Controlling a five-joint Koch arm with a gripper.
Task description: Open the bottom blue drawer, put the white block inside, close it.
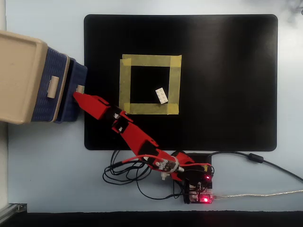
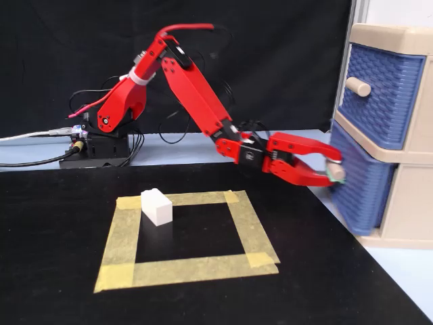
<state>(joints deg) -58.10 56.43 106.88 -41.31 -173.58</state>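
The bottom blue drawer point(image 1: 78, 73) juts a little out of the beige cabinet point(image 1: 19, 75) at the left of the overhead view; in the fixed view it point(image 2: 358, 193) is at the right. My red gripper point(image 1: 79, 92) point(image 2: 333, 169) reaches to its front, with the jaws closed above and below the small beige handle point(image 2: 335, 174). The white block point(image 1: 162, 95) point(image 2: 156, 206) lies apart, inside a yellow tape square point(image 1: 125, 85) on the black mat, far from the gripper.
The upper blue drawer point(image 2: 382, 95) with its own beige handle sits shut above. The black mat point(image 1: 227, 85) covers most of the table. The arm's base, controller board and cables point(image 1: 199, 189) sit at the mat's near edge in the overhead view.
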